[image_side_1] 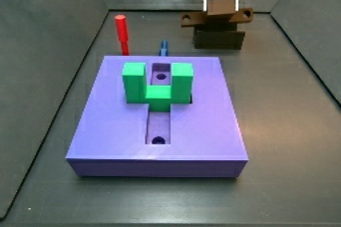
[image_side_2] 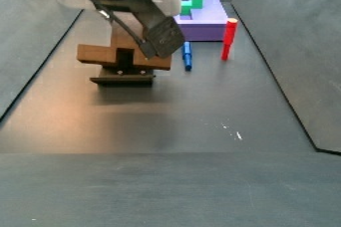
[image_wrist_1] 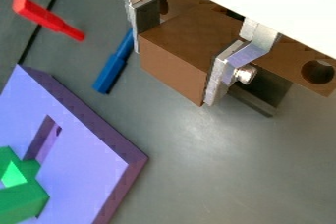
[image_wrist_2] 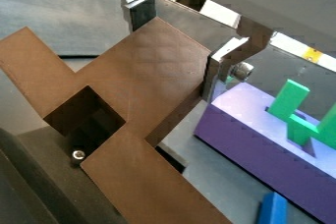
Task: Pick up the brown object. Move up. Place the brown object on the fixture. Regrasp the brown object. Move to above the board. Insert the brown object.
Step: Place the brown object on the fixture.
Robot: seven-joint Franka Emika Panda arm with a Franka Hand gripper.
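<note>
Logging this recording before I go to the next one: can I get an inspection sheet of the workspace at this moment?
Surface: dark grey floor with raised side walls; no spills seen.
Job's things: brown object is held just above the fixture; the purple board carries a green block over its groove.
Clutter: red peg stands upright beside the board; blue piece lies flat near it.
Pincer: pincer is at the fixture, its silver fingers on either side of the brown object; they grip it.
Cables: a black cable on the arm.
Surroundings: white and coloured things seen beyond the walls.
</note>
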